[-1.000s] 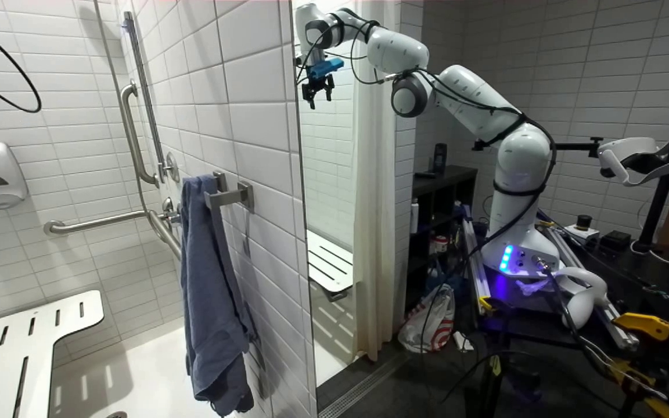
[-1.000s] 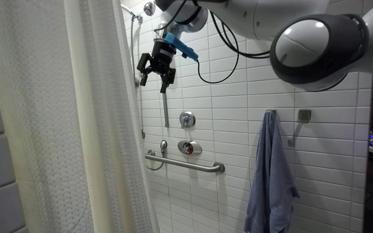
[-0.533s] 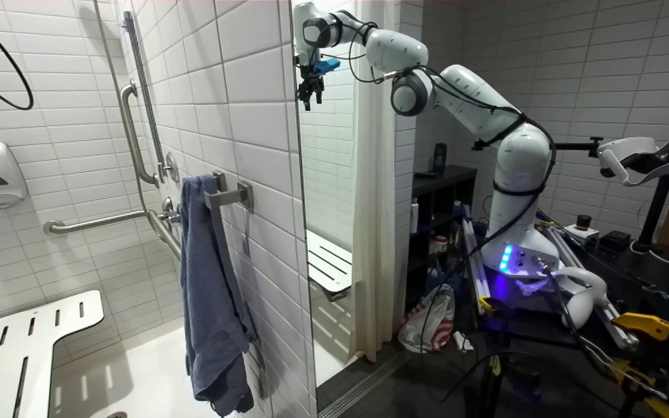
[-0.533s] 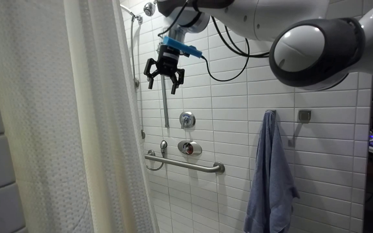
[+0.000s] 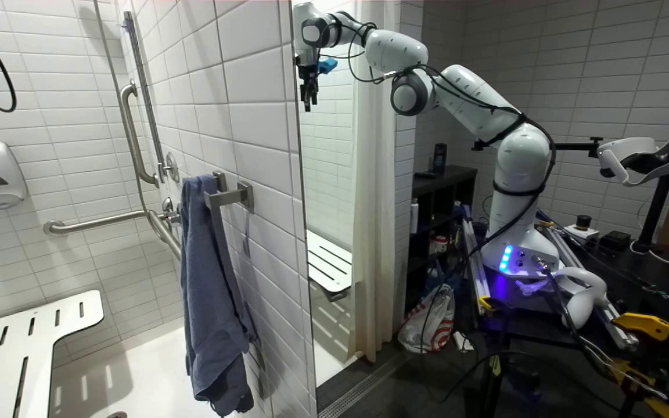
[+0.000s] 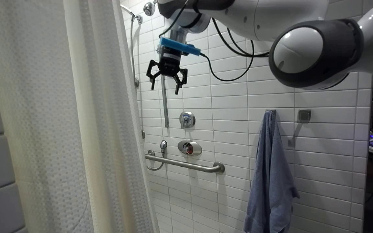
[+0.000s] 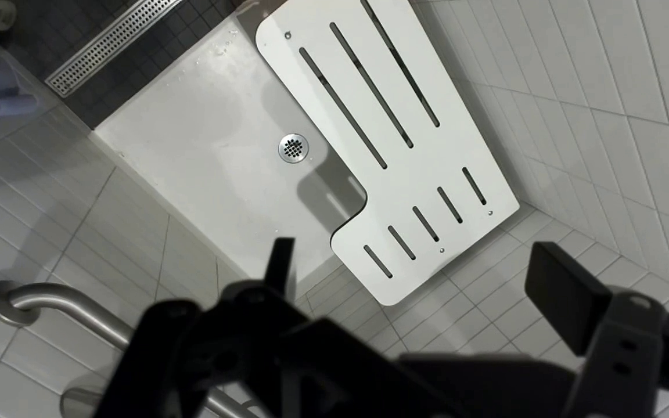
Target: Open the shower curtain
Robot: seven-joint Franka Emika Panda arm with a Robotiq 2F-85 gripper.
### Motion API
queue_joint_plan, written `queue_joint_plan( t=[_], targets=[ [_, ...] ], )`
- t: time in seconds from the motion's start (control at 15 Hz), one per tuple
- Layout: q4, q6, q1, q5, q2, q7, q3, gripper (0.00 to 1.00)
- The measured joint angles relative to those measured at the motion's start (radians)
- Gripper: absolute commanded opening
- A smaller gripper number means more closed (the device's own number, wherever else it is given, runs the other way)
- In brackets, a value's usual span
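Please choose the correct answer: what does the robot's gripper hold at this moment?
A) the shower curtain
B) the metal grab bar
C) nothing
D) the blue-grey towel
C: the gripper stands open with nothing between its jaws, and the shower curtain hangs apart from it in both exterior views.

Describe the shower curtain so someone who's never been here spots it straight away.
In an exterior view, find the white tiled wall, then its metal grab bar. Left of that bar, nearer the camera, hangs the tall, off-white shower curtain. Soft vertical folds set it apart from the flat wall, its colour and greater length from the blue-grey towel.
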State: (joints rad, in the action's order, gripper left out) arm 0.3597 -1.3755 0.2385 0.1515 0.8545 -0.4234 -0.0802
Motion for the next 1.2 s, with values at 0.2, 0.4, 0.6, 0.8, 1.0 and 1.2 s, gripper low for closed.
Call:
queue_joint_plan(
  t=[0.2,0.4,0.6,0.8,1.0,1.2],
  targets=[
    [0.000,-0.001,0.000,0.000,-0.002,-0.005,0.000,1.00],
    [0.000,-0.001,0.000,0.000,-0.003,-0.007,0.000,1.00],
    [0.007,-0.001,-0.002,0.000,-0.003,-0.005,-0.001,1.00],
    [0.013,0.001,-0.014,0.000,-0.003,-0.006,-0.001,1.00],
    [0.010,0.003,-0.036,0.000,-0.005,-0.007,0.000,1.00],
    [0.009,0.003,-0.064,0.000,-0.019,-0.008,0.002,1.00]
  ],
)
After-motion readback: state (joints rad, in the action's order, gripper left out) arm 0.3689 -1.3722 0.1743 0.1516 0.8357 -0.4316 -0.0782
